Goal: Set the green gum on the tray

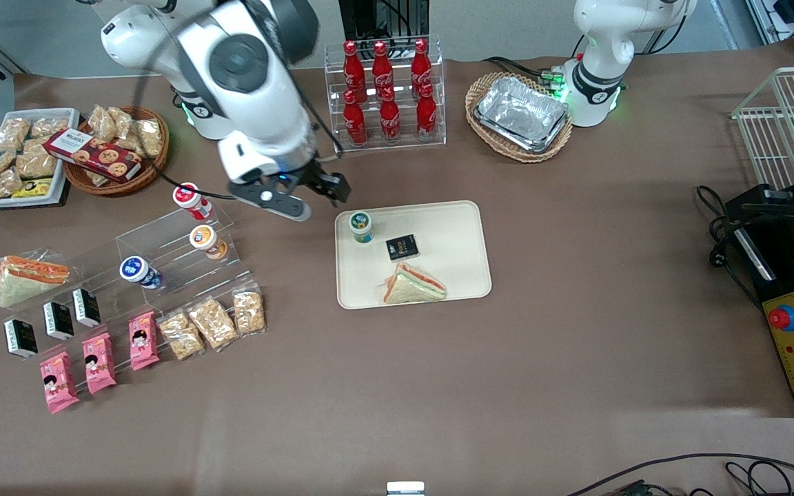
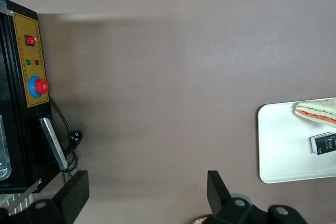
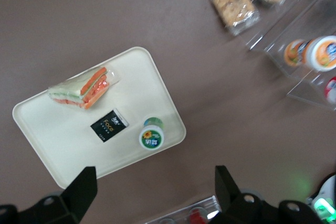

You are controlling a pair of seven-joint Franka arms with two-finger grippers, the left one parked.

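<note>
My fingers [image 3: 84, 190] are spread wide with nothing between them; both tips show in the right wrist view with the tray between them far below. The gripper [image 1: 293, 196] hangs above the table, off the tray [image 1: 462, 275] toward the working arm's end and beside the tray's corner that lies farther from the front camera.

The gum [image 1: 361, 226] stands upright on the tray, in that same corner, close to the rim, green lid with white edge facing up. In the wrist view the gum [image 3: 151, 137] sits just beside a small black packet [image 3: 109, 125], not touching it. Nearer the front camera on the tray lies a wrapped sandwich [image 1: 412, 285].

On the clear stepped stand toward the working arm's end I see the red-lidded canister [image 1: 188, 197], the orange-lidded one [image 1: 205, 240] and a blue-lidded one [image 1: 138, 270].
</note>
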